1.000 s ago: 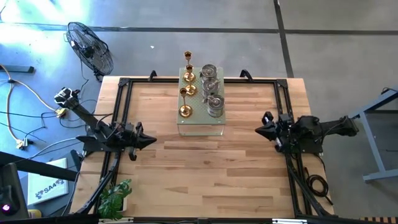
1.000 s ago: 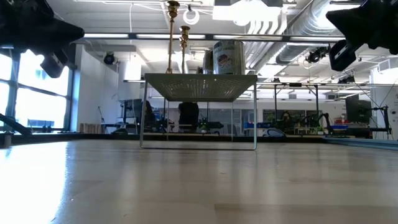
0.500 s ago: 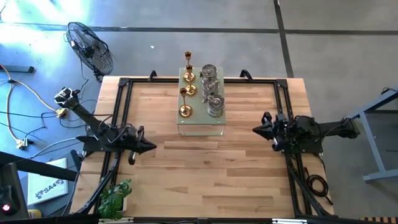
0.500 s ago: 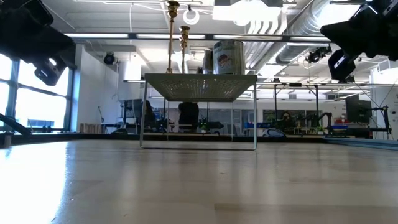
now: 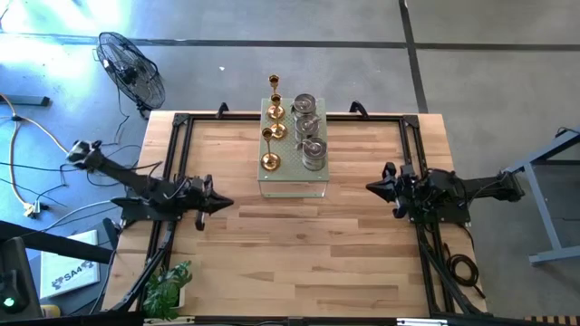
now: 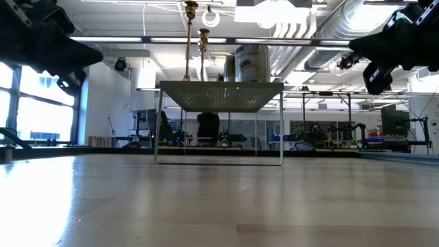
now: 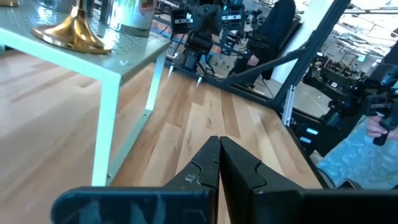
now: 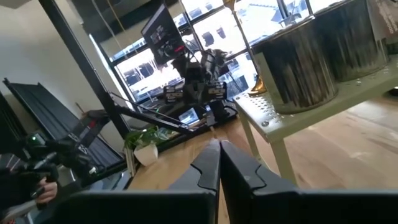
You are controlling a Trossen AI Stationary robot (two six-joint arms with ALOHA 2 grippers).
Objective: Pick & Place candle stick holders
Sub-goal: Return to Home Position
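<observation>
Left gripper (image 5: 223, 203) together | right gripper (image 5: 371, 188) together | candle stick holders (image 5: 313, 154) apparently atop green shelf (image 5: 292, 186)

Glossy gold holders (image 5: 271, 162), shiny silver cylinders (image 5: 314, 154), matt perforated shelf (image 5: 292, 187), wood table (image 5: 299, 263)

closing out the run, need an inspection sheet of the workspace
surface: wooden table, green shelf at its far middle
job's things: three gold holders and three silver holders in two rows on the shelf
clutter: potted plant at the near left corner
grippers: left gripper and right gripper shut, empty, at the table's sides
cables: loose cords on the left floor
surroundings: fan on the floor; a person's hand beyond the table
</observation>
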